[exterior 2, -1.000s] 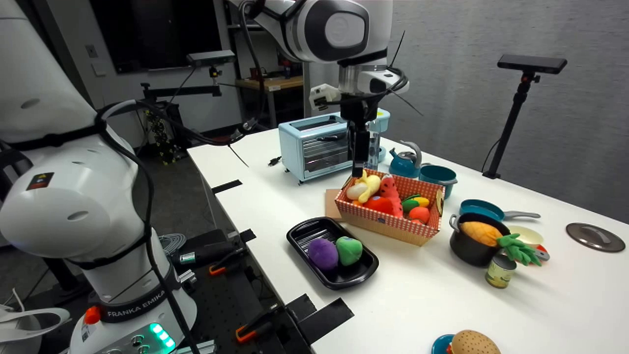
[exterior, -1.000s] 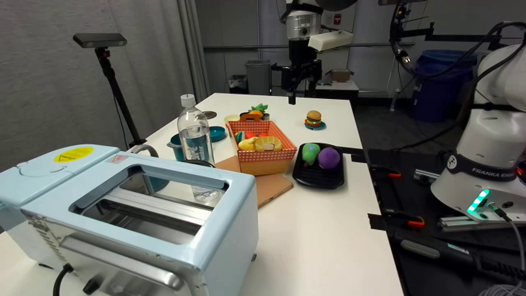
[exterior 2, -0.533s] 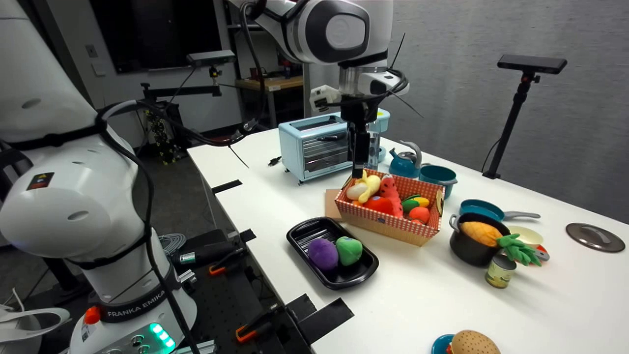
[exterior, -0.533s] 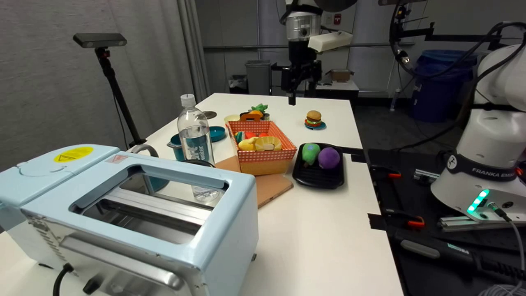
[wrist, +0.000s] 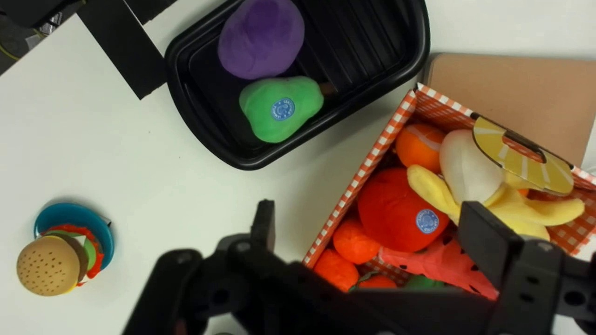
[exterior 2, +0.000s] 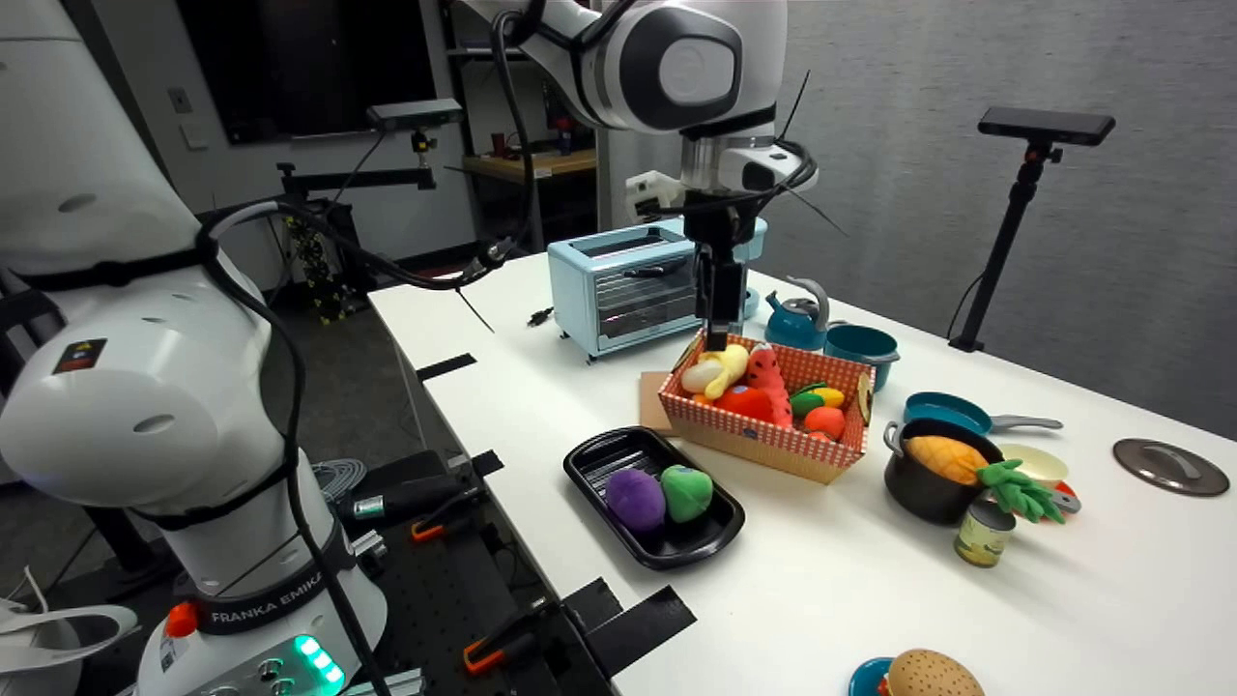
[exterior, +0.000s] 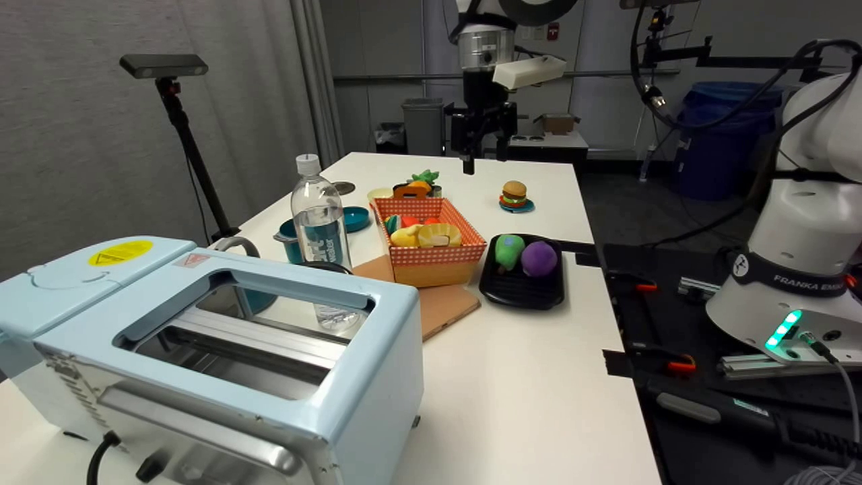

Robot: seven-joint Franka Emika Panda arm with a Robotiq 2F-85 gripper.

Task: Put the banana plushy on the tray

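- While the banana plushy (wrist: 507, 202) lies in the red-checked basket (wrist: 359, 179), the claw (wrist: 375, 221) hangs above, jaws wide apart.
- Wrist view: plushy is off to one side of the claw's centre; one finger (wrist: 491, 242) covers part of it, the opposite finger (wrist: 264, 223) lines up with bare table (wrist: 139, 163).
- In an exterior view, a fingertip (exterior 2: 716, 336) lines up with plushy's top edge; can't judge depth there.
- In an exterior view, fingertips (exterior: 468, 165) show well above basket height.
- Plushy overlaps the red toy (wrist: 396, 214), just beside the orange toy (wrist: 419, 149).
- Tray (wrist: 363, 37) near the basket, carrying purple toy (wrist: 260, 39) and green toy (wrist: 279, 111).
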